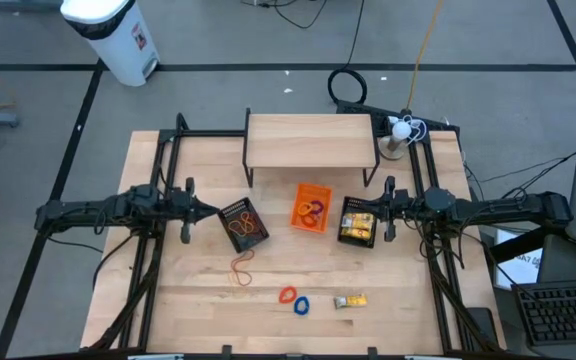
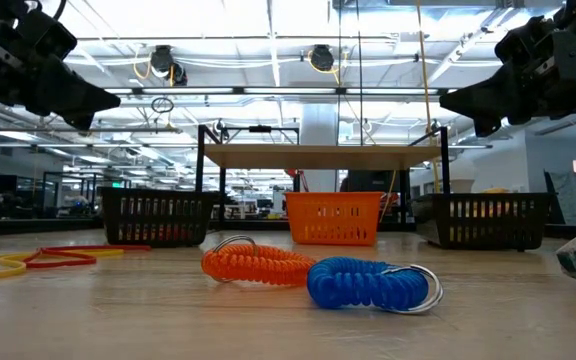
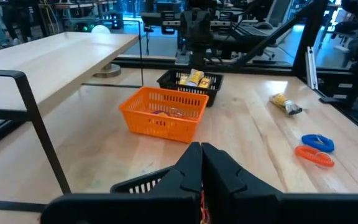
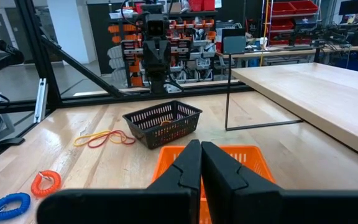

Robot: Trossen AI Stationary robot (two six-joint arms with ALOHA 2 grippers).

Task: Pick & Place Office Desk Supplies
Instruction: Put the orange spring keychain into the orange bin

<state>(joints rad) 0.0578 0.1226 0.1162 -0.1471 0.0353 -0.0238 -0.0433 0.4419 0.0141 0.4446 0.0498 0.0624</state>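
Observation:
Loose supplies lie near the table's front edge: red and tan rubber bands point(image 1: 241, 268), an orange-red coil ring point(image 1: 287, 295), a blue coil ring point(image 1: 301, 305) and a yellow-and-white packet point(image 1: 349, 300). In the low view the orange coil point(image 2: 258, 265) and blue coil point(image 2: 368, 283) lie touching. My left gripper point(image 1: 208, 212) point(image 3: 201, 146) is shut and empty, hovering level beside the left black mesh bin point(image 1: 243, 224). My right gripper point(image 1: 373, 208) point(image 4: 201, 144) is shut and empty, level above the right black mesh bin point(image 1: 357, 222).
An orange plastic bin point(image 1: 311, 208) holding rings stands between the two mesh bins. The left bin holds rubber bands, the right one yellow packets. A wooden shelf on black legs point(image 1: 311, 140) spans the far middle. Bare wood lies at the front left and right.

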